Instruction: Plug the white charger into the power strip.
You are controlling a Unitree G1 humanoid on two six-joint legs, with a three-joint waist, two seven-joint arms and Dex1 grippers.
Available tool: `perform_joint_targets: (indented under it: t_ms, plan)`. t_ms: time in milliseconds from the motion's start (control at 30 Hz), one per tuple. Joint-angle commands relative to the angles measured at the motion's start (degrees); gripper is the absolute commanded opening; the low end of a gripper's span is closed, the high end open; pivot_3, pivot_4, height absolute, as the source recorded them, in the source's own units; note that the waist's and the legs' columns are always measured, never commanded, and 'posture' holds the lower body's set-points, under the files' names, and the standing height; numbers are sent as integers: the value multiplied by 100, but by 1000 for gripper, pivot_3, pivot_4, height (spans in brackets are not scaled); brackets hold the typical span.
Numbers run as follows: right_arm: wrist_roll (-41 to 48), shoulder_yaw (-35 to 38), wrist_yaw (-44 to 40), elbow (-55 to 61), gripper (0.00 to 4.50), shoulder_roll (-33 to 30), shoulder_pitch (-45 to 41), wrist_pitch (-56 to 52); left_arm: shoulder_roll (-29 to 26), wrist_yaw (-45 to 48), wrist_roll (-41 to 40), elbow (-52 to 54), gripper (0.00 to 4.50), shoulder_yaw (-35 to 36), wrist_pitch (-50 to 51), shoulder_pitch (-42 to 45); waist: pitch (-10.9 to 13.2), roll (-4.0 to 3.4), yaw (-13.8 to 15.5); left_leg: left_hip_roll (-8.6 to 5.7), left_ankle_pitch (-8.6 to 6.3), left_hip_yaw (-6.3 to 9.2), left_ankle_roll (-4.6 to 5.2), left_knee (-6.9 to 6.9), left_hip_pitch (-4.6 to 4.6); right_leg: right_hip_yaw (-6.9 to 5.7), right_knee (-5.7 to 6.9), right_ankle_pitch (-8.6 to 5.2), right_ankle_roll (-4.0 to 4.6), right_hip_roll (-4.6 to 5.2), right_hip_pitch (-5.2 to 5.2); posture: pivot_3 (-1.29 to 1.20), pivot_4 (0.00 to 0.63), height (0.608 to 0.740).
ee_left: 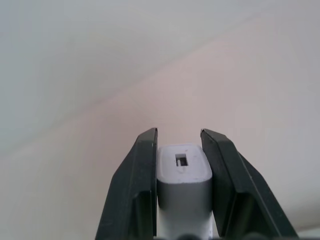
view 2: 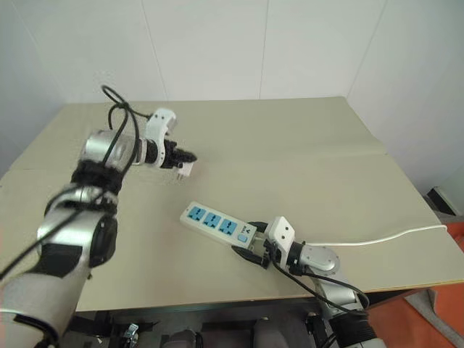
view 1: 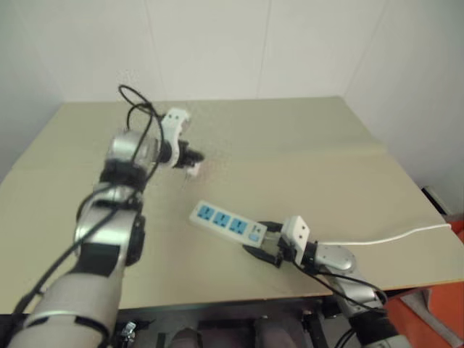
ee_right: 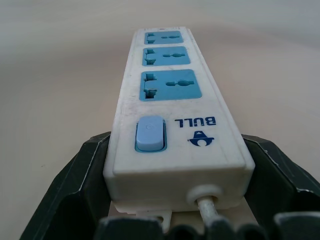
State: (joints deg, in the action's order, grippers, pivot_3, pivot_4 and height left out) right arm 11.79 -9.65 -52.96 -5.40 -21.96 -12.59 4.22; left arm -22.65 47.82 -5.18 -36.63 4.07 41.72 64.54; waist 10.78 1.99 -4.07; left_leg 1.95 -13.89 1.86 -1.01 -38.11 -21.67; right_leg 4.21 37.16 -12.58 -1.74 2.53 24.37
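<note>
Here we see the left gripper (ee_left: 179,150) clenched on the white charger (ee_left: 183,186), above the table (view 1: 326,159). The right gripper (ee_right: 175,165) grasps the power strip (ee_right: 170,105) at its switch end.

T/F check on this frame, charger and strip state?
1. The left gripper is shut on the white charger. True.
2. The charger is plugged into the power strip. False: it is held up, apart from the strip.
3. The right gripper has its fingers on either side of the strip's switch end. True.
4. The strip has two red outlets. False: three blue ones.
5. The strip's cord trails toward the table's right edge. True.
</note>
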Motion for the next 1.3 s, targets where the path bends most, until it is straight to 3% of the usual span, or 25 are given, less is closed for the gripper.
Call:
perform_joint_targets:
  t_ms: [33, 233, 333, 400, 567, 767, 1000, 1300]
  plan:
    - [55, -156, -368, 120, 3440, -160, -20, -93, 314, 173, -824, 1529, 1023, 549, -1146, -847, 0, 0, 19, 1, 0, 2, -1, -2, -5, -3, 2, 1, 1, 0, 1, 0, 150, 740]
    - [94, -304, -1069, -246, 3440, -398, -357, 99, 654, 630, -1542, 2791, 1023, 423, -1838, -2007, -1, 3, 59, -3, 1, 5, -1, -23, -14, -8, -6, 12, -1, 1, -6, 0, 150, 740]
    - [76, -338, -1417, -648, 3440, -419, -661, 262, 639, 821, -1828, 3199, 1023, 258, -1680, -2322, -1, 3, 47, -2, 1, 4, -1, -22, -1, -8, -10, 12, -2, 0, -18, 0, 150, 740]
    - [76, -347, -1603, -948, 3440, -392, -865, 325, 642, 1336, -2139, 3186, 1023, 256, -1946, -2526, -2, 3, 39, -2, 1, 5, 0, -22, 2, -8, -10, 12, -2, -2, -19, 0, 150, 740]
    - [1, -348, -1902, -2000, 3440, -175, -1509, 560, 220, 2768, -3054, 2282, 1023, 240, -990, -2302, -2, 3, 3, 0, 2, 5, 1, -22, 14, -8, -9, 11, -2, -6, -25, 0, 150, 740]
    - [-129, -396, -1999, -2510, 3440, 24, -1718, 896, -3, 3594, -3048, 1869, 1023, -116, -886, -2184, -8, 12, -5, 0, 2, 7, 1, -20, 20, -8, -14, 11, -2, -8, -35, 0, 150, 740]
    - [-150, -419, -2004, -2496, 3440, 138, -1685, 967, 162, 4175, -2952, 1885, 1023, -321, -1662, -2435, -10, 12, -18, 2, 2, 6, 1, -17, 27, -6, -8, 11, 0, -9, -34, 0, 150, 740]
    - [-101, -402, -1965, -2369, 3440, 188, -1637, 894, 543, 4263, -2670, 1545, 1023, -414, -2732, -2773, -12, 12, -19, 2, 1, 4, 2, -15, 27, -3, -10, 11, 0, -9, -33, 0, 150, 740]
